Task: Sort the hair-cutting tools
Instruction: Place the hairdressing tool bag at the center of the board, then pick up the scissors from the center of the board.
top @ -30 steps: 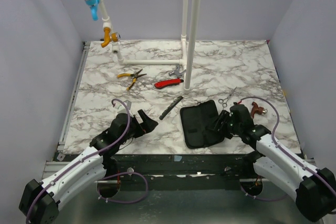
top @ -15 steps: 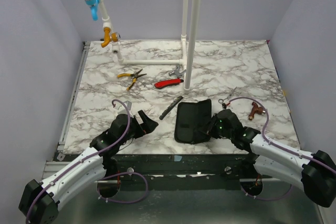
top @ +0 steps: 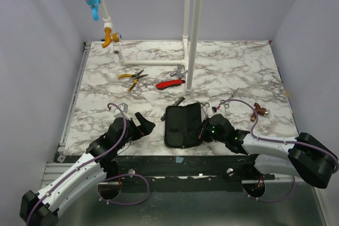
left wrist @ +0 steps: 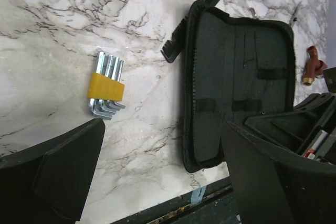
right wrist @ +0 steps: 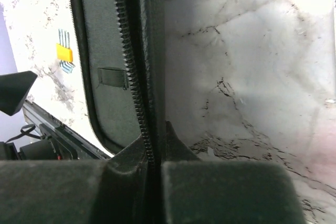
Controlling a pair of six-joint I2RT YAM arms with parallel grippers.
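The right gripper [right wrist: 152,158] pinches the zippered rim of the open black case [top: 179,125] at the table [top: 238,67]'s near edge. The left gripper [top: 144,122] hovers spread, left of it

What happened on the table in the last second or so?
The right gripper closed on the right edge of the black case and dragged it leftward, toward the comb. The left gripper stayed open, shifting only slightly. The pliers and red-handled tool kept their places.
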